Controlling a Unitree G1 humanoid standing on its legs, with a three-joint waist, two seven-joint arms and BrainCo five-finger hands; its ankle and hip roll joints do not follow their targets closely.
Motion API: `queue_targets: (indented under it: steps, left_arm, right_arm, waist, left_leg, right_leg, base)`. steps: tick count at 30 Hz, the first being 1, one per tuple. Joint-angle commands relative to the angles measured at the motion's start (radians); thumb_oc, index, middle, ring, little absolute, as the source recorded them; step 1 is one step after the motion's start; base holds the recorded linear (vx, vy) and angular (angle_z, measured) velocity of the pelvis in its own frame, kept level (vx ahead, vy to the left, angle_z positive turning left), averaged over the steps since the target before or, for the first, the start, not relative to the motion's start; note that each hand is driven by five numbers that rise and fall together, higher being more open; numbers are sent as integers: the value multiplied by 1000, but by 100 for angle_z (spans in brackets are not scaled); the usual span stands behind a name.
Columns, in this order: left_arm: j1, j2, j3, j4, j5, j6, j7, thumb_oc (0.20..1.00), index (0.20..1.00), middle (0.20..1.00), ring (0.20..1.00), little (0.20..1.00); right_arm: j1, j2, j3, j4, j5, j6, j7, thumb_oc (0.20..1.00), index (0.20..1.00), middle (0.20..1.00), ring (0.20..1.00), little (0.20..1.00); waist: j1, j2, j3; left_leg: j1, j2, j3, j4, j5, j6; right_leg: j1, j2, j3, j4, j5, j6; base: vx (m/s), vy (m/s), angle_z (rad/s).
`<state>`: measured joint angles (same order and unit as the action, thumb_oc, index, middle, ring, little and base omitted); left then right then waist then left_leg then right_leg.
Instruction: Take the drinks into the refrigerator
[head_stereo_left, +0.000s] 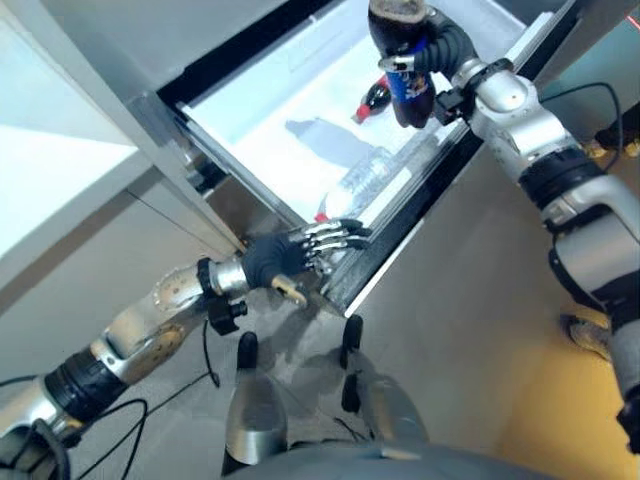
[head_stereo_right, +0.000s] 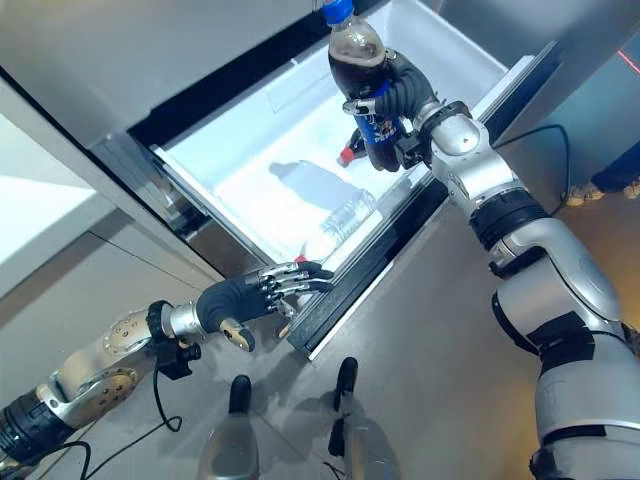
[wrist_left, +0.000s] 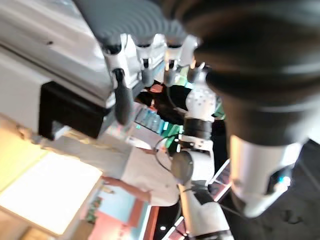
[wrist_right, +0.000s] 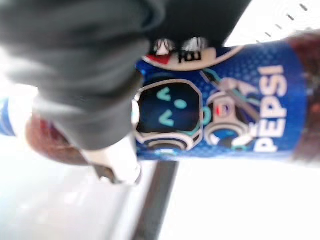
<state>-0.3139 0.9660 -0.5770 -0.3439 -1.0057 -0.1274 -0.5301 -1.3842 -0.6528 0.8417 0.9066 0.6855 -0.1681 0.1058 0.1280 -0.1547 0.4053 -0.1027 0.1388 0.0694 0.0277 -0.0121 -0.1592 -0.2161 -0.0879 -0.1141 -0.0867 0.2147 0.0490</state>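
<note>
Right hand (head_stereo_right: 405, 90) has its fingers wrapped round the cola bottle (head_stereo_right: 362, 75), above the open fridge drawer (head_stereo_right: 260, 100). Left hand (head_stereo_left: 290, 255) looks flat-fingered on the drawer's front edge, I think.

Two bottles (head_stereo_right: 345, 218) lying in open drawer (head_stereo_right: 262, 170); third bottle (head_stereo_right: 365, 85) above it.

Cola bottle, dark (head_stereo_right: 362, 80): blue cap, blue label, dark drink. Held roughly upright, cap uppermost, above the open drawer, clasped around its middle by the right robot hand (head_stereo_right: 403, 90).

Cola bottle, small (head_stereo_left: 374, 100): red label, lying on its side on the drawer's white floor.

Water bottle, clear (head_stereo_right: 345, 218): red cap, lying on its side by the drawer's front wall.

Refrigerator drawer (head_stereo_right: 240, 110): white inside, pulled open.
</note>
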Motion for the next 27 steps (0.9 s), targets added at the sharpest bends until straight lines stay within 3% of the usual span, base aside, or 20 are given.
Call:
queue_targets:
  steps: [1, 12, 20, 22, 24, 27]
  left_arm:
    - [44, 66, -34, -155, -7, -41, 10, 1000, 1000, 1000, 1000, 1000]
    - [-40, 67, -65, -179, 25, -65, 69, 1000, 1000, 1000, 1000, 1000]
    - [-29, 65, -59, -191, 36, -75, 105, 1000, 1000, 1000, 1000, 1000]
    - [-15, 63, -45, -198, 43, -78, 111, 1000, 1000, 1000, 1000, 1000]
    - [-13, 59, -47, -192, 46, -79, 113, 1000, 1000, 1000, 1000, 1000]
    - [0, 49, -24, -192, 52, -79, 115, 1000, 1000, 1000, 1000, 1000]
  right_arm:
    - [-281, -51, 36, 32, -70, -64, -33, 200, 200, 200, 200, 200]
    - [-272, 2, 118, 130, -264, -36, -45, 200, 200, 200, 200, 200]
    - [-256, 25, 154, 127, -343, -41, -63, 200, 200, 200, 200, 200]
    - [-274, 11, 222, 83, -500, -52, -87, 200, 200, 200, 200, 200]
    - [-276, 7, 242, 89, -546, -49, -94, 200, 200, 200, 200, 200]
    - [-317, -26, 340, 21, -793, -50, -120, 200, 200, 200, 200, 200]
  waist:
    - [19, 7, 10]
    - [21, -25, 104]
    - [24, -44, 115]
    - [24, -55, 115]
    - [25, -56, 115]
    - [28, -61, 115]
  left_leg:
    - [-45, -84, -32, 37, -6, 128]
    - [-108, -80, -49, 61, 5, 123]
    - [-124, -76, -56, 20, 27, 121]
    - [-137, -72, -59, 14, 32, 121]
    - [-140, -73, -62, 13, 32, 122]
    - [-146, -73, -67, 7, 32, 122]
  right_leg:
    - [10, 45, -4, 216, -156, 37]
    - [-37, 50, -20, 237, -150, 35]
    - [-56, 55, -28, 213, -138, 40]
    - [-70, 58, -32, 210, -136, 41]
    - [-73, 58, -33, 209, -134, 41]
    - [-78, 60, -37, 207, -136, 44]
  base:
    - [-36, -28, 17]
    - [-43, -18, 7]
    - [-12, -10, 3]
    - [-13, -18, 5]
    - [-8, -7, 6]
    - [4, -3, 1]
